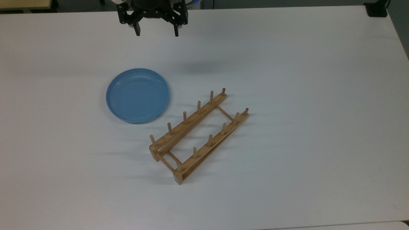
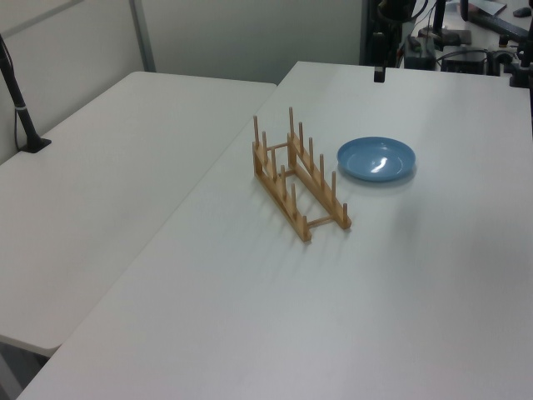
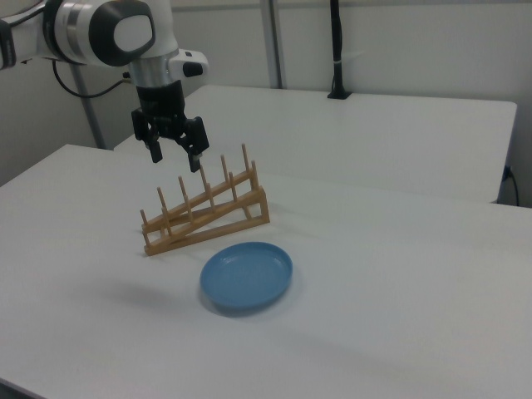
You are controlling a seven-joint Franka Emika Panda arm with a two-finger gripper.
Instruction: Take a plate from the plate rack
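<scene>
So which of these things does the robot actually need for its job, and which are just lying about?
Part of the job:
- the blue plate, lying flat on the table
- the wooden plate rack, no plate in it
- the robot's hand, open, raised above the table

Just there:
- the white table
- a black post on the neighbouring table
</scene>
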